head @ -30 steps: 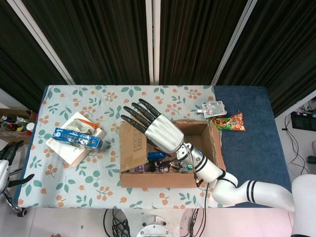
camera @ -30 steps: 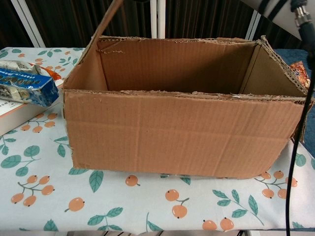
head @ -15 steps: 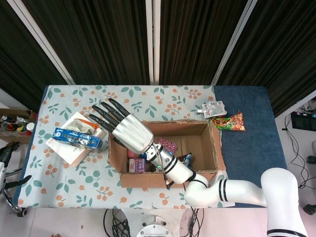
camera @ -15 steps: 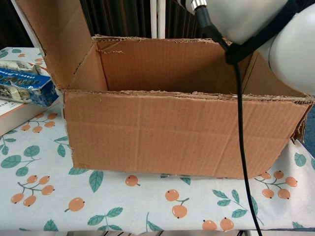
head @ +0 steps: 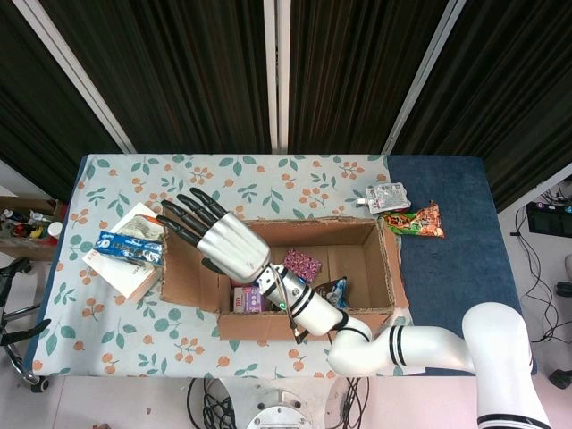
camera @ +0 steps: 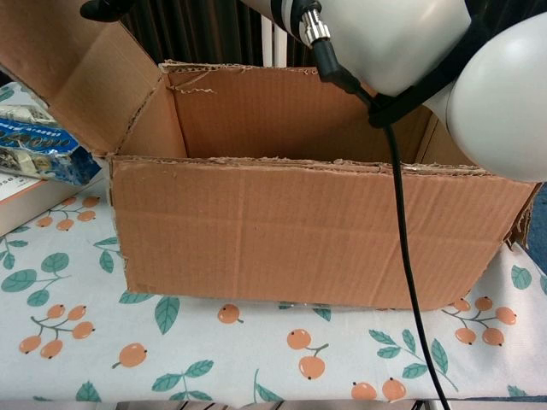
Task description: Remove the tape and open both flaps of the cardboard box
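Fingers (head: 183, 214) of the right hand (head: 219, 241) are extended and spread, grasping nothing; the hand lies palm-down over the left flap (head: 183, 273) of the cardboard box (head: 308, 317), pressing it outward toward 9 o'clock. Whether the fingertips actually touch the flap cannot be determined from the head view. The left hand (head: 20, 299) appears only at the frame's 8 o'clock edge, off the desk (head: 134, 179), and the state of its fingers cannot be told. The cardboard box sits near the middle of the desk, toward the front edge. Its top is open; no tape is distinguishable on it, and the right flap (head: 393, 268) stands folded out at 3 o'clock. Handling judgement: corrugated board is light and fairly stiff but creases along its score lines, and the torn rims suggest it tears under a hard pull. A flap is best taken near its free edge, with pressure spread across the panel, because a light box may slide on the cloth if pushed sideways. The head view alone shows the contents, several small packets (head: 302, 264) on the box floor, plus snack packets at 2 o'clock; both views show the blue package (head: 125, 248) on a book (head: 130, 273) at 9 o'clock. The chest view shows the front wall, the inner back wall and the angle of the left flap, which tilts up and outward, not yet flat.
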